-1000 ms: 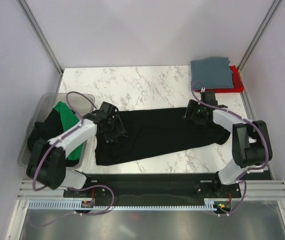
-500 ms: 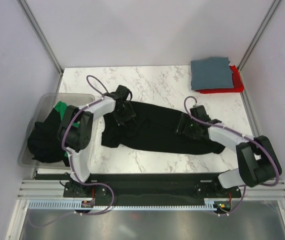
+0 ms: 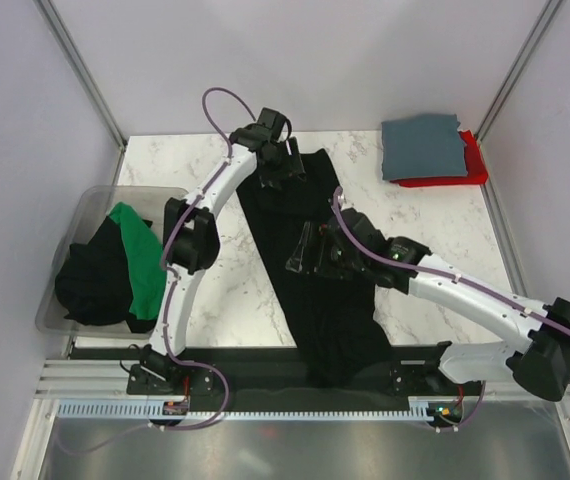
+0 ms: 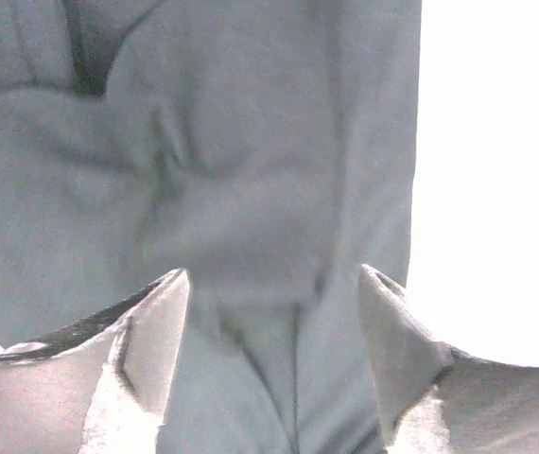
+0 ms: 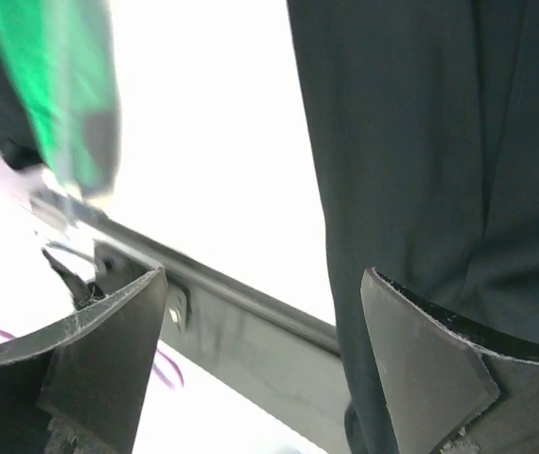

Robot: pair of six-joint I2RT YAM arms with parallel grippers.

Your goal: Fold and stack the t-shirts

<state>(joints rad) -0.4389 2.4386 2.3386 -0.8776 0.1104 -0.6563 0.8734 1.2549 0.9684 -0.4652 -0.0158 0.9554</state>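
Roughly, the task looks near its halfway mark. Far out to the left of both hands, a clear bin [image 3: 165, 200] holds two unfolded garments, a black t-shirt [image 3: 90, 285] and a green t-shirt [image 3: 137, 255] slumped against it. Neither has been laid out, so both wait their turn.

The left hand [image 4: 271, 274] reaches to the far side of the tabletop [image 3: 445, 230]. Its fingers are spread, and the wrist view shows wrinkled dark cloth lying beneath and between them with nothing pinched. That cloth is the far end of the long black t-shirt [image 3: 320, 320]. The shirt runs from under this hand back toward the arm bases as a narrow strip, and its near end droops over the tabletop's near edge.

The right hand [image 5: 265, 274] hovers over the left edge of that strip, about midway along it, and its fingers are also wide apart and hold nothing. In its wrist view the shirt lies under the right finger and bare tabletop shows between the two.

Far off to the right hand's right, in the back corner, a folded slate grey-blue t-shirt [image 3: 423, 147] sits squarely on a red t-shirt [image 3: 465, 172], which shows only at its right and near edges. That stack of two appears finished.

By my reading, the strip has been narrowed lengthwise. It has yet to be folded end to end and carried to the stack, and then the two bin shirts follow.
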